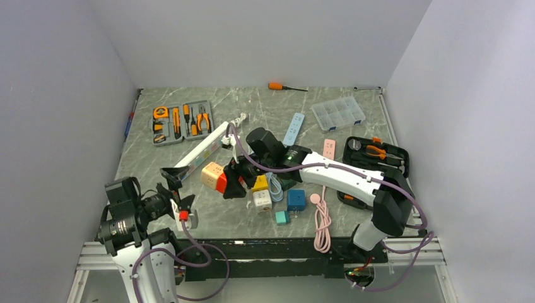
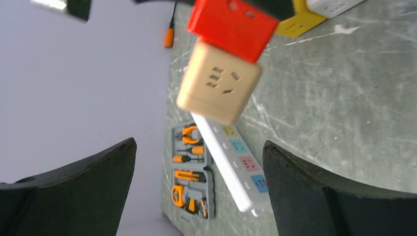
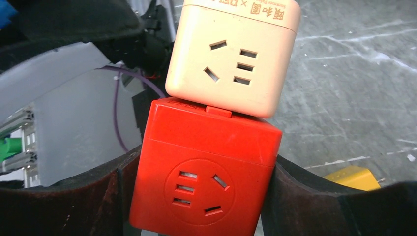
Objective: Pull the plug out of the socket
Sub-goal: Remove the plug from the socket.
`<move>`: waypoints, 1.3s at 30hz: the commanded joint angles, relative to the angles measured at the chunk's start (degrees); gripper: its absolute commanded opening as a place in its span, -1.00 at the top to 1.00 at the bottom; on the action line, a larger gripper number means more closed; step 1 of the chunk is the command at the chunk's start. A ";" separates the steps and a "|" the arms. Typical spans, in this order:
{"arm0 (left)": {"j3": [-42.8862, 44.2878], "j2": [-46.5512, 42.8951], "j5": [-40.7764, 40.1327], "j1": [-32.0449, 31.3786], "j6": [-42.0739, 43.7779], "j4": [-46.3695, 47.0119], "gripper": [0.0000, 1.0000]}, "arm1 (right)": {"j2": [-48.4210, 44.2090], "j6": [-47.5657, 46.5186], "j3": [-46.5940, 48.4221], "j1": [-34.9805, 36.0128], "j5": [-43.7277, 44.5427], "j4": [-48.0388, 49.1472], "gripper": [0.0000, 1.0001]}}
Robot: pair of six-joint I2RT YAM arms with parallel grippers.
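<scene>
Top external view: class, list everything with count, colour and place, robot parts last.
beige cube socket: 1, beige, plugged onto red one
red cube socket: 1, red, in right gripper
loose cubes: 4, yellow, white, blue, teal, centre
power strip: 1, white, centre-left
tool kit: 1, grey, far left
tool case: 1, black, right
compartment box: 1, clear, far right
slim strip: 1, light blue, far centre
socket plate: 1, pink, right
screwdriver: 1, orange, far edge
cable: 1, pink, near edge
left gripper: open, near left
right gripper: shut on red cube socket

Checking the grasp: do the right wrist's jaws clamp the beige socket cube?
No, the jaws press both sides of the red socket cube; the beige socket cube sticks out beyond them.
</scene>
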 commanded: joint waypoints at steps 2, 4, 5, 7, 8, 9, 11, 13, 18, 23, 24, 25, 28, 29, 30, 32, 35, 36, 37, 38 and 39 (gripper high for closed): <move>-1.72 -0.67 7.63 -0.01 31.08 -14.04 -0.99 | 0.60 -2.21 6.51 -0.38 -8.01 -0.44 1.00; -2.43 -1.09 8.64 -0.02 32.66 -13.49 -0.99 | 0.90 -2.34 7.43 -0.31 -8.42 -0.93 1.00; -2.58 -0.93 9.13 -0.06 33.12 -13.43 -0.99 | 1.07 -2.37 7.71 -0.34 -8.71 -1.03 1.00; -2.60 -0.48 10.36 -0.01 32.87 -12.77 -0.99 | 1.57 -2.39 8.33 -0.09 -9.05 -1.28 1.00; -2.61 -0.29 10.82 -0.01 31.71 -11.48 -0.99 | 1.96 -2.45 8.77 -0.06 -9.25 -1.50 1.00; -2.80 0.01 11.22 0.00 31.25 -10.45 -0.99 | 2.52 -2.61 9.40 0.04 -9.57 -1.97 1.00; -3.45 0.31 11.85 -0.07 31.97 -8.86 -0.99 | 4.00 -3.14 11.00 0.52 -9.93 -3.33 1.00; -3.95 0.46 12.39 -0.01 32.96 -8.13 -0.99 | 5.10 -3.56 12.36 0.89 -10.13 -4.16 1.00; -5.42 1.78 10.59 -0.59 46.84 -14.76 -0.99 | 7.26 -4.19 15.77 1.68 -10.70 -5.45 1.00; -5.67 4.67 8.82 -0.85 52.04 -15.06 -0.90 | 9.12 -5.34 18.35 3.33 -10.39 -7.13 1.00; -5.81 5.21 8.27 -0.80 52.68 -14.90 -0.86 | 9.30 -5.41 18.42 3.46 -10.38 -7.15 1.00; -6.01 5.63 8.00 -0.92 53.80 -14.83 -0.83 | 9.66 -5.33 18.47 3.62 -10.38 -7.16 1.00; -7.02 6.39 8.14 -1.13 57.93 -14.01 -0.76 | 10.60 -5.14 18.71 3.81 -10.83 -7.06 1.00; -7.51 6.30 8.09 -1.56 58.04 -12.47 -0.72 | 11.06 -5.18 18.97 3.85 -11.04 -7.18 1.00; -7.86 6.10 7.74 -2.25 58.06 -11.64 -0.67 | 11.40 -5.26 19.30 3.91 -11.20 -7.45 1.00; -8.57 5.83 6.99 -3.47 58.01 -9.64 -0.54 | 12.14 -5.51 20.18 3.91 -11.39 -8.28 1.00; -9.44 5.48 5.60 -5.31 58.06 -7.99 -0.38 | 12.86 -5.39 21.21 3.98 -12.31 -8.59 1.00; -9.80 5.39 4.80 -6.21 57.99 -7.12 -0.31 | 13.07 -5.49 21.54 3.98 -12.44 -8.85 1.00; -10.19 5.11 3.95 -6.91 57.74 -6.15 -0.23 | 13.20 -5.56 21.72 3.96 -12.49 -9.04 1.00; -10.49 4.94 3.07 -7.60 57.33 -5.14 -0.15 | 13.21 -5.57 21.64 3.95 -12.45 -9.15 1.00; -10.86 4.80 2.38 -8.49 56.71 -4.04 -0.06 | 13.13 -5.60 21.37 4.00 -12.34 -9.24 1.00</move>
